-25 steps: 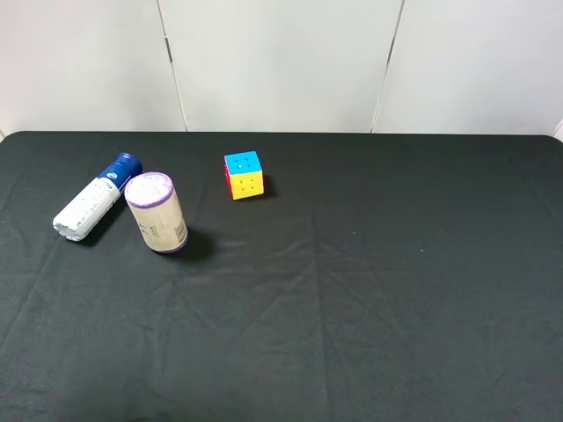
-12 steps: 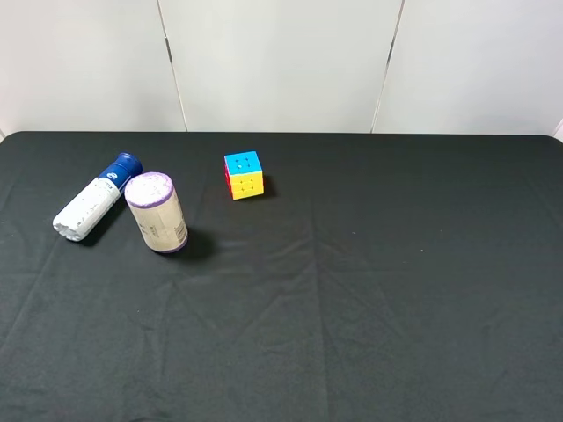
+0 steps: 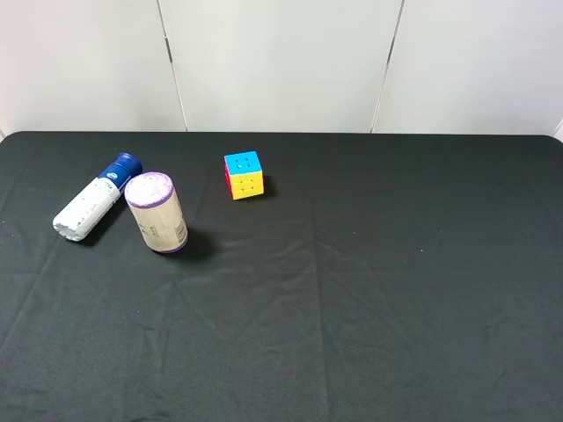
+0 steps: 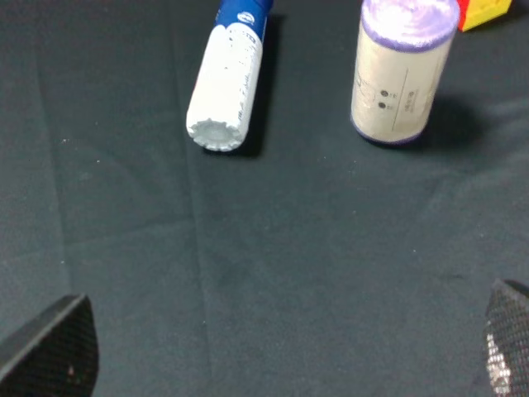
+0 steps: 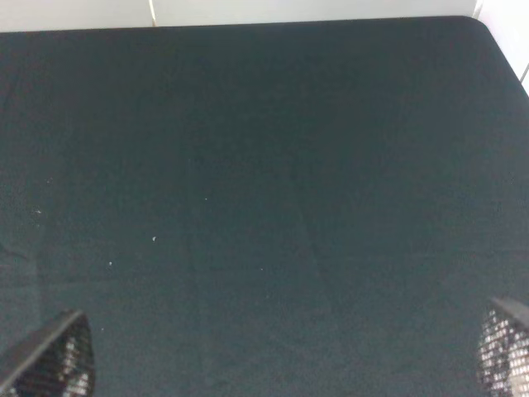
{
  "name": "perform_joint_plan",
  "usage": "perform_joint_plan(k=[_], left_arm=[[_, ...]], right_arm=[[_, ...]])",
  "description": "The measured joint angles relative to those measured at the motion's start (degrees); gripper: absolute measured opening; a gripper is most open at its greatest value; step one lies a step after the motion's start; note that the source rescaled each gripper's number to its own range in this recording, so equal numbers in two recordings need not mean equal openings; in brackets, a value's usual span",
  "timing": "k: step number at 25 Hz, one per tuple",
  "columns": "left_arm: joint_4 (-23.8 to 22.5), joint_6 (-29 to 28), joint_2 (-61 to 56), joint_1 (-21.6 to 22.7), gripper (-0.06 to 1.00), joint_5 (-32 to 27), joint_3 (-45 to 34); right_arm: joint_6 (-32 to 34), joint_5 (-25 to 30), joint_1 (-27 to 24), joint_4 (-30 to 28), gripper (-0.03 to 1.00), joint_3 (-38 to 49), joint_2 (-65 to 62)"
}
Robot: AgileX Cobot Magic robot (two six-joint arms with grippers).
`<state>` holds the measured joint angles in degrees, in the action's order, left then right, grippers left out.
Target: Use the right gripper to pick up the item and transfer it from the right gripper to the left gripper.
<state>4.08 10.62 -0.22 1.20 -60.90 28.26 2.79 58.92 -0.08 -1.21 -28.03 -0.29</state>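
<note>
Nothing on the table (image 3: 369, 290) has moved in the last second: the bottle (image 3: 92, 198), the canister (image 3: 157, 212) and the cube (image 3: 244, 174) lie just as before, so the pick-up is not yet begun. The right end effector (image 5: 285, 356) is spread wide, with only its fingertips (image 5: 50, 356) visible over bare black cloth, well apart from the bottle. The left end effector (image 4: 289, 351) is also spread and holds nothing; it looks down on the bottle (image 4: 229, 78). The bottle lies on its side at the far left of the table, just beside the standing canister, its blue cap pointing to the back wall. It is slim and white, with blue print.
</note>
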Motion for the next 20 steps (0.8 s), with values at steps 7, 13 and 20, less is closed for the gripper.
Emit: perform_joint_plan(k=[7, 13, 20], left_arm=[[-1.6, -1.8, 0.0, 0.0, 0.84, 0.0, 0.0], [-1.6, -1.8, 0.0, 0.0, 0.83, 0.0, 0.0], [-1.6, -1.8, 0.0, 0.0, 0.83, 0.0, 0.0]], right_arm=[[0.0, 0.0, 0.0, 0.0, 1.0, 0.0, 0.0], [0.0, 0.0, 0.0, 0.0, 1.0, 0.0, 0.0], [0.0, 0.0, 0.0, 0.0, 1.0, 0.0, 0.0]])
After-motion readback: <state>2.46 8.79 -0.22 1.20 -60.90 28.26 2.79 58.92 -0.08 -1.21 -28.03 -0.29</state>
